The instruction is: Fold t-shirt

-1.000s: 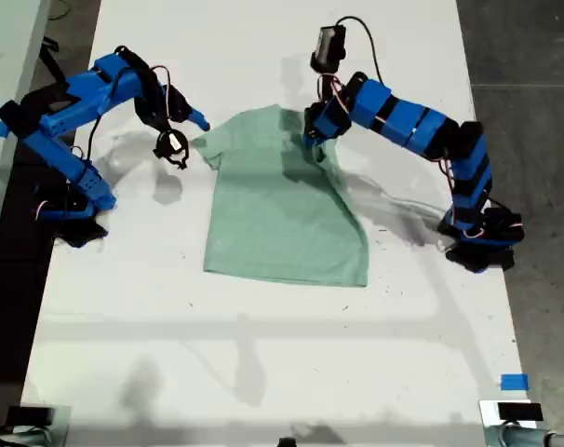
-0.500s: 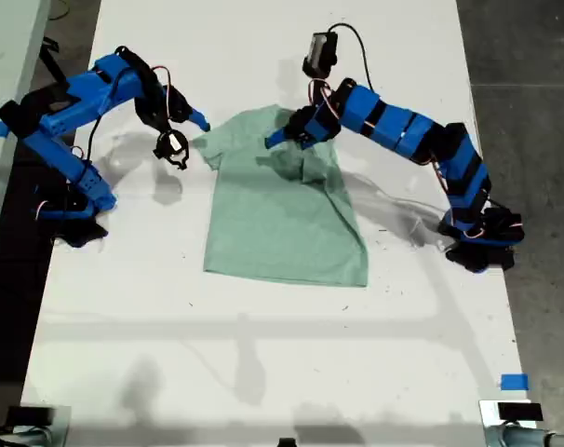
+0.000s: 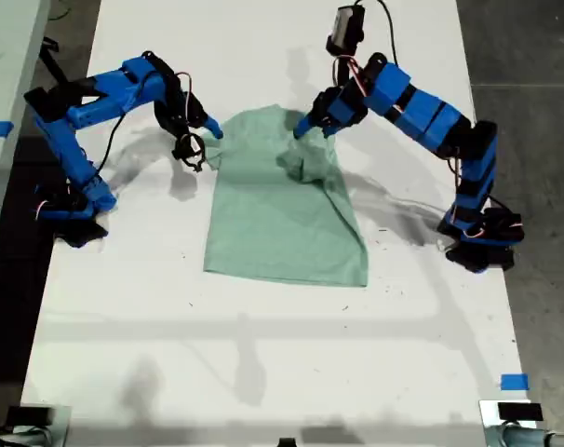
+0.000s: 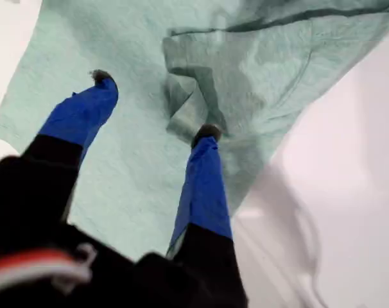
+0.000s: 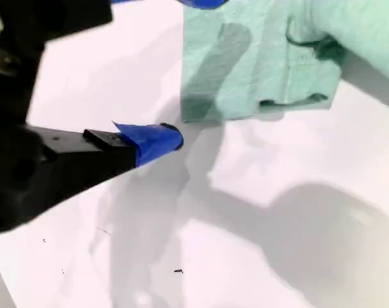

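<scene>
Mint cloth on a white table, both claws spread

White table (image 3: 263, 372) carries the t-shirt (image 3: 282, 214), pale mint, lying mostly flat at the middle of the exterior view — one sleeve folded in and bunched near the collar. Blue arms stand at either side of that view. My first gripper (image 3: 305, 128), reaching in from the exterior view's right, hangs over the rumpled fold with jaws wide apart, gripping nothing. My second gripper (image 3: 203, 140) sits just beside the other sleeve's edge — parted too, empty.
</scene>
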### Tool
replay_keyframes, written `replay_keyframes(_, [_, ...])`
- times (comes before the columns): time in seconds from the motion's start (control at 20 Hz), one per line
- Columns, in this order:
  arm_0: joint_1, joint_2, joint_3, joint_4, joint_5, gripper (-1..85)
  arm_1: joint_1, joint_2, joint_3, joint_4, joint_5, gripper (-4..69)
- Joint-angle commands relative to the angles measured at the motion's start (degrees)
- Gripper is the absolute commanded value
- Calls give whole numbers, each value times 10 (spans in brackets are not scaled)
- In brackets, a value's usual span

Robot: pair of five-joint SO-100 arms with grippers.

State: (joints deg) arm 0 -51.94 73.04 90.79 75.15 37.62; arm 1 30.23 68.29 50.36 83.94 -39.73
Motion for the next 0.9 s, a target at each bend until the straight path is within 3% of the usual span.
replay_keyframes(0.0, [5,-44,-62,11,-14,258,-18,73,14,5,9,277])
replay_keyframes(0.2, [-33,-169,-139,63,-21,14,-28,136,78,-1,23,277])
replay_keyframes(0.6, [-32,-65,-206,136,-43,0,-18,287,294,-87,40,267])
replay_keyframes(0.85, [-23,25,-199,104,-40,0,-9,341,367,-113,42,263])
